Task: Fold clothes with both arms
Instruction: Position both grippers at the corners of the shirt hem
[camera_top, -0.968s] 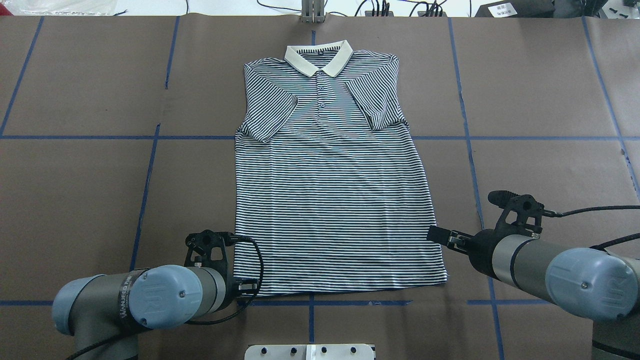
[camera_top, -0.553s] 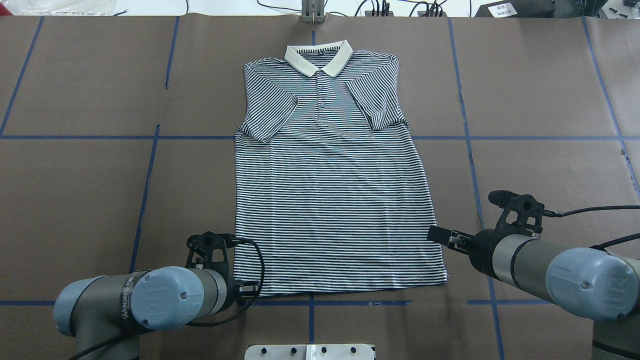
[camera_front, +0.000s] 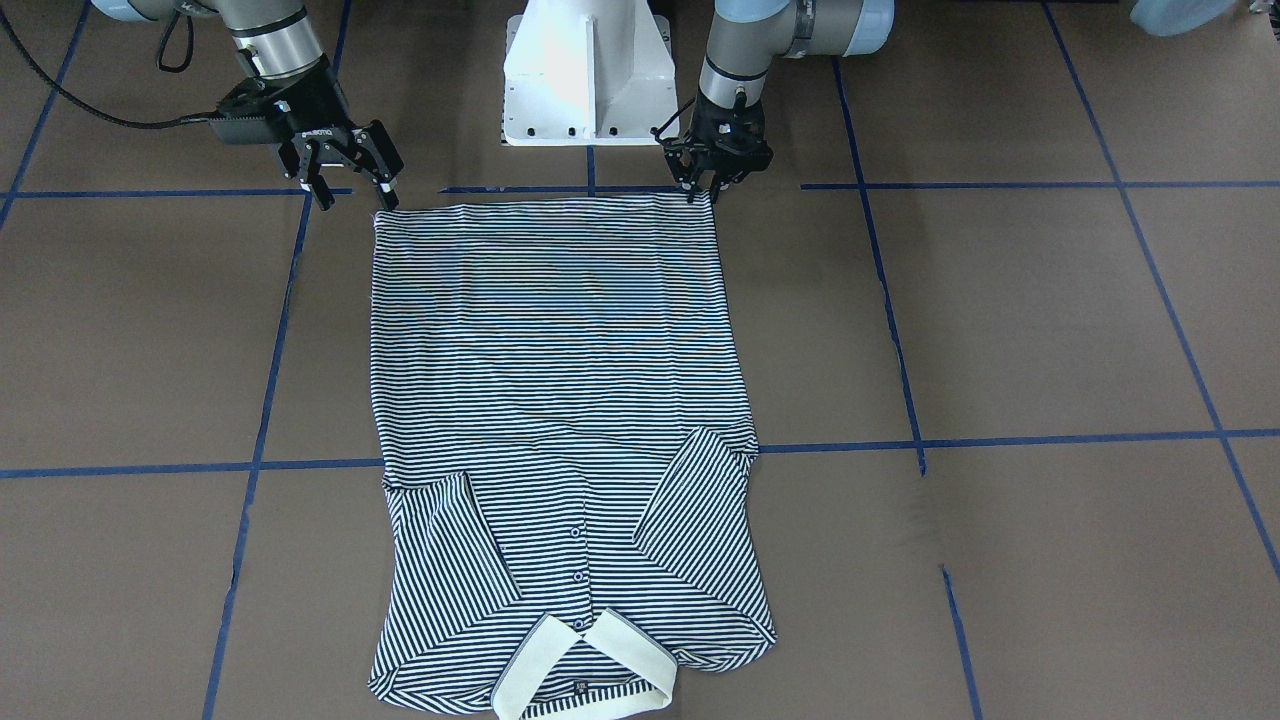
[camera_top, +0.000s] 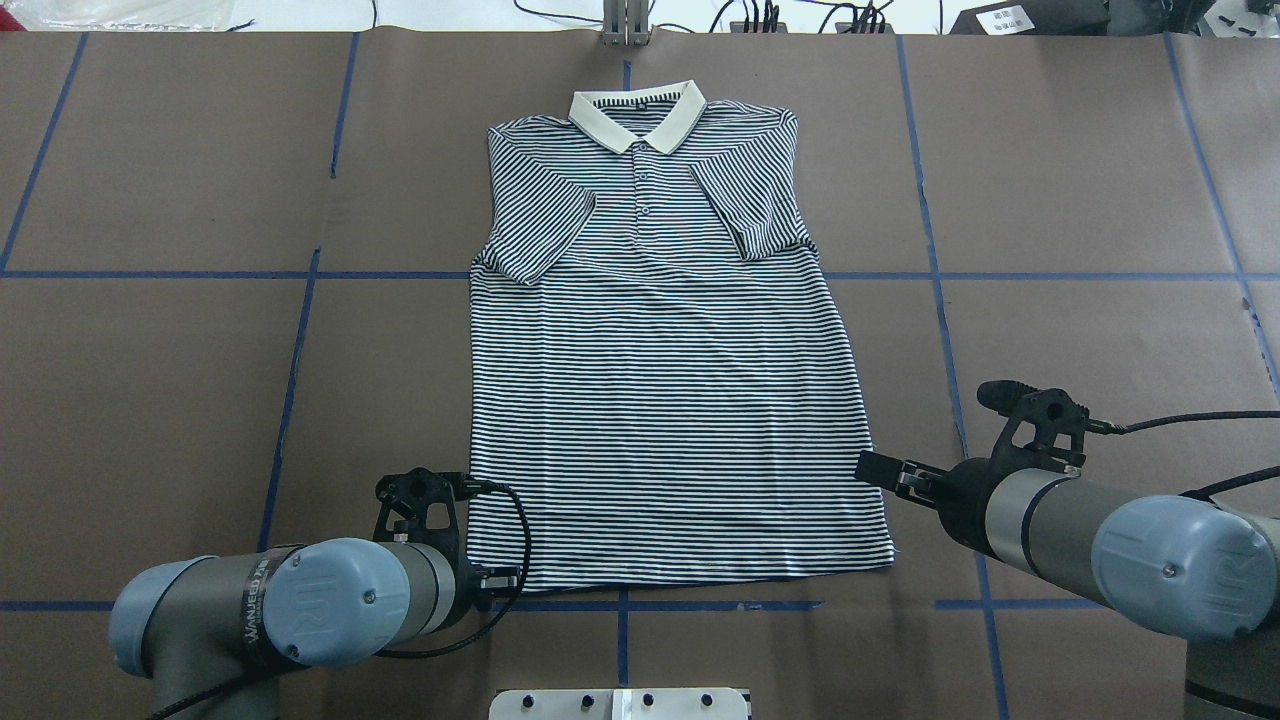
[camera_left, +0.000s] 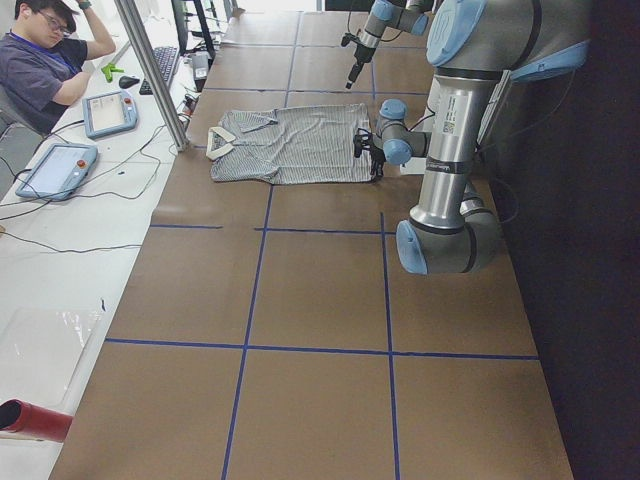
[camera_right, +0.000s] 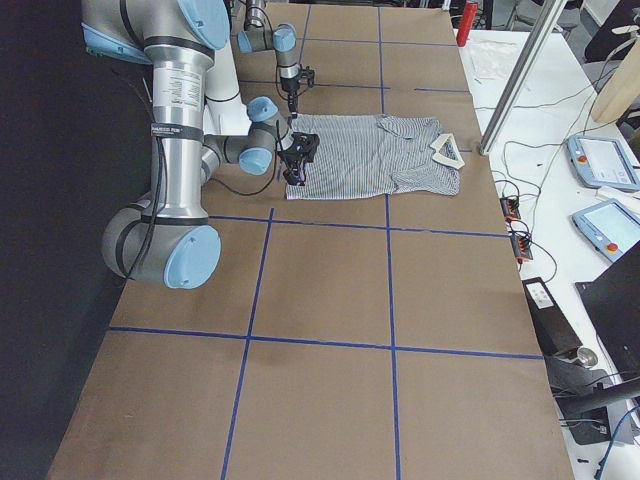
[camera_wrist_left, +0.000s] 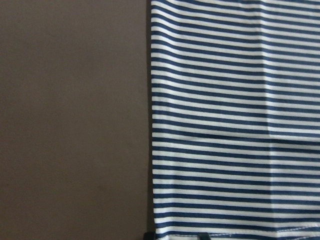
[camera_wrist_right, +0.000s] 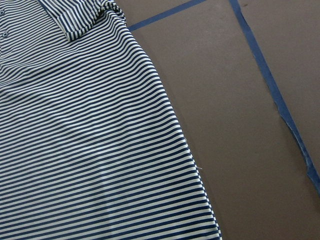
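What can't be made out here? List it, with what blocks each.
1. Left gripper: in the overhead view its own wrist largely covers the jaws; in the front-facing view they are too small to tell whether they pinch the hem of the polo shirt.
2. Left wrist view: jaws cut off by the bottom edge.
3. Right wrist view: jaws out of frame.

Striped polo shirt (camera_top: 665, 400), flat, face-up

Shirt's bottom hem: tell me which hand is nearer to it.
Left. The left hand is down at one corner of the shirt's hem. The right hand hangs higher off the opposite corner, clear of the cloth.
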